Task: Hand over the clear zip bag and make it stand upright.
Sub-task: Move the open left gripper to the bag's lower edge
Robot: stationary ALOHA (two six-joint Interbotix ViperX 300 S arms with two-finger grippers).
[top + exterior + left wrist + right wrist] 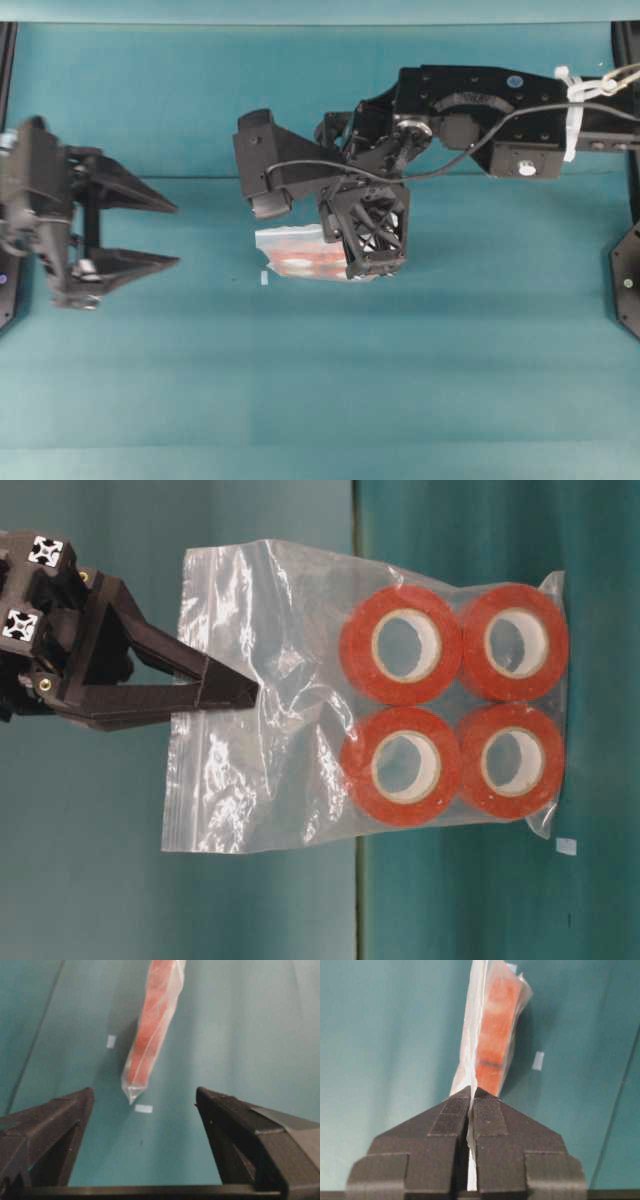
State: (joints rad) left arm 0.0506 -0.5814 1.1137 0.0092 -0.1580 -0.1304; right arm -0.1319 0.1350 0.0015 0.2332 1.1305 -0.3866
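The clear zip bag (pixel 270 700) hangs upright with several orange rolls (pixel 400 645) in its lower half. My right gripper (pixel 250 695) is shut on the bag's empty upper part, reaching down from above (pixel 365 262). In the right wrist view the plastic is pinched between the pads (pixel 471 1091) and the bag (pixel 492 1035) hangs below them. My left gripper (pixel 176 235) stands open at the left, apart from the bag (pixel 295 250). Its wrist view shows the bag (pixel 152 1030) edge-on ahead of the open gripper (pixel 145 1092), its lower corner near the table.
Teal cloth (pixel 320 380) covers the table. A small white tape mark (pixel 143 1108) lies just below the bag's corner and another (pixel 111 1041) to its left. The right arm's black body and cable (pixel 470 110) span the back right.
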